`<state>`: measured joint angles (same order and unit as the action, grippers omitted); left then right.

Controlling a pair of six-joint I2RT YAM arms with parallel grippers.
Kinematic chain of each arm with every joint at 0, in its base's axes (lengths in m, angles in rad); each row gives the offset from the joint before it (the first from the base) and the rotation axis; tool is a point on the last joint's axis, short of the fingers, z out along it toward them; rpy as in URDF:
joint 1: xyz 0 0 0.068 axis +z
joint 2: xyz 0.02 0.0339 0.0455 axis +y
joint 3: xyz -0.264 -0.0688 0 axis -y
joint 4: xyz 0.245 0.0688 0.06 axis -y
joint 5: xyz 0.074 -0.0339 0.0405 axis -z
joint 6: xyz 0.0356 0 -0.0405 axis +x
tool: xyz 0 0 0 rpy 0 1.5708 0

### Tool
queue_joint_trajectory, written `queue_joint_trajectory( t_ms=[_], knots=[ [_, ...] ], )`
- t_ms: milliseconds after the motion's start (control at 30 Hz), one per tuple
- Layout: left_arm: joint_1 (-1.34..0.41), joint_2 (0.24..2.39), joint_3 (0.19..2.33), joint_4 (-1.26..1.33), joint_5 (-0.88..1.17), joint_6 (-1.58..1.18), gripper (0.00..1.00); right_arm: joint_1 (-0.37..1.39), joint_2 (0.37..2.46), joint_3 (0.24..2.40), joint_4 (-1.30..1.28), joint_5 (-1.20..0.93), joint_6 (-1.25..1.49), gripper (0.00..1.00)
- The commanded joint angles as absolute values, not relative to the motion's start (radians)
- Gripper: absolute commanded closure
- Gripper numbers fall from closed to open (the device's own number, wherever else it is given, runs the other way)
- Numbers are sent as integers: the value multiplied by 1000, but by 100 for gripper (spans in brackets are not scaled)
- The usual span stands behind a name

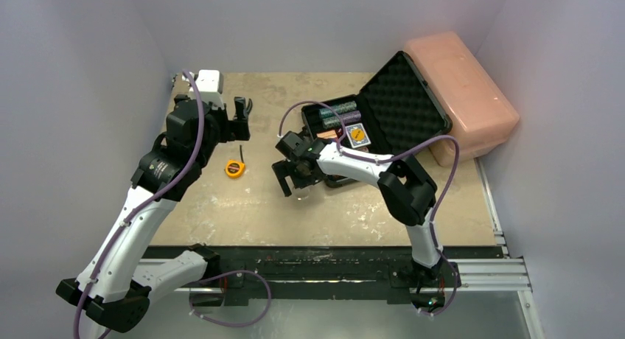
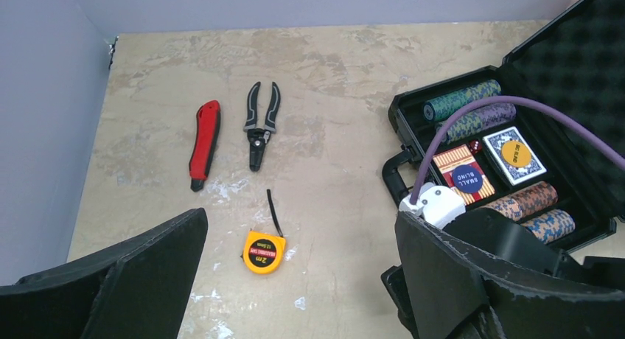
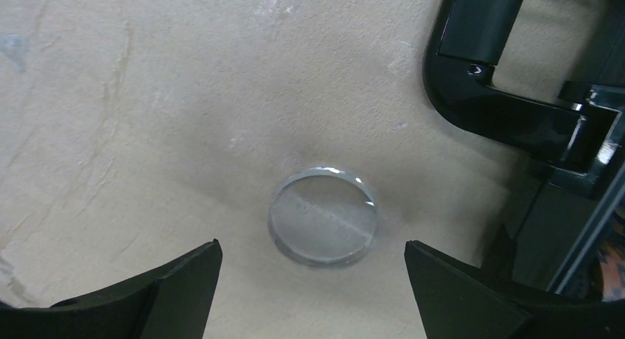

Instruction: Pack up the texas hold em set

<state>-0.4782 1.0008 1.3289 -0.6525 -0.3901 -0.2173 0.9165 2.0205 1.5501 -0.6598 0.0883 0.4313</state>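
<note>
The black case stands open at the back right, its foam lid up. In the left wrist view its tray holds chip stacks, a red deck under a blue round button, a blue deck and a red die. A clear round button lies flat on the table beside the case handle. My right gripper hangs open just over it, one finger on each side, not touching. My left gripper is open and empty, raised over the table's left.
A yellow tape measure, pliers and a red utility knife lie on the left half of the table. A pink plastic box sits behind the case against the right wall. The white block at the back left is part of my left wrist.
</note>
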Motion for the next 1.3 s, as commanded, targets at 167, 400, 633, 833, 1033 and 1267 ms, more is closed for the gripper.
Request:
queue_joint_trajectory(
  t_ms=[167,400,633,833,1033,1267],
  knots=[
    [-474,979,1327,-610,-399,-214,0,928,2073,1601,-678,152,446,1],
    [-474,973,1327,-611,-391,-213,0,937,2091,1592,-673,156,447,7],
    [-474,973,1327,-608,-388,-212,0,951,2111,1601,-684,170,447,16],
    [-474,974,1327,-608,-382,-210,0,959,2124,1594,-683,170,446,25],
    [-474,973,1327,-609,-379,-210,0,959,2131,1591,-683,178,446,25],
    [-474,971,1327,-609,-376,-209,0,959,2142,1601,-683,177,446,32]
  ],
)
